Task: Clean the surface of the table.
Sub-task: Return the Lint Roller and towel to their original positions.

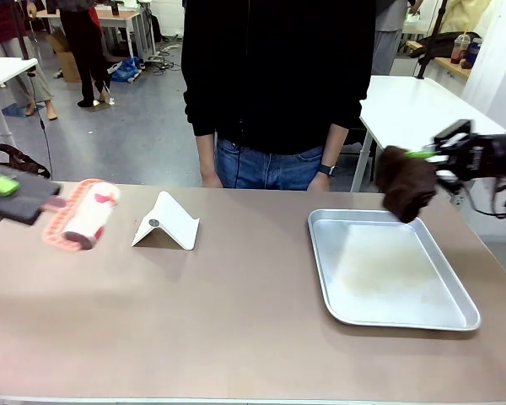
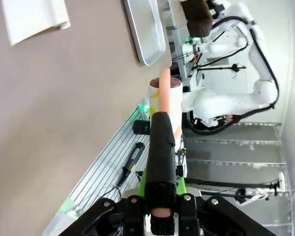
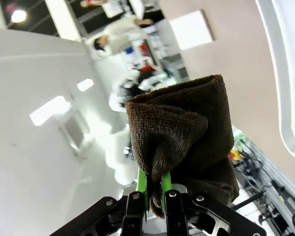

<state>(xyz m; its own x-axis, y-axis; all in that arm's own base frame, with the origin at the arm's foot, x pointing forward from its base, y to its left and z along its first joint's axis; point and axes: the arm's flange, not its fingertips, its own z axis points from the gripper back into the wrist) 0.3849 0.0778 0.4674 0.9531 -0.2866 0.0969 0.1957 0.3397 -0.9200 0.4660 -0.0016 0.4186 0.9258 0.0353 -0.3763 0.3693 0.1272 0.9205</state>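
A: Where was the table, and what lay on it?

B: It ran across the whole front view, tan and matte, with a person standing at its far edge; a metal tray sat on its right part, a folded white card stood left of centre, and the stretch nearest the camera was bare.

A: And the grippers?

B: The left gripper was clamped on the dark handle of a lint roller, which hung over the table's left end, just beside the card; the right gripper was closed on a folded brown cloth, held above the tray's far right corner; in the right wrist view the green pads pinched the cloth's lower fold.

A: How would the table handle?

B: I judged it heavy, rigid and flat, not something to take hold of at all; the surface looked smooth, so cloth and roller should glide; the card looked light and might skid if brushed; the tray would likely need wiping around or shifting.
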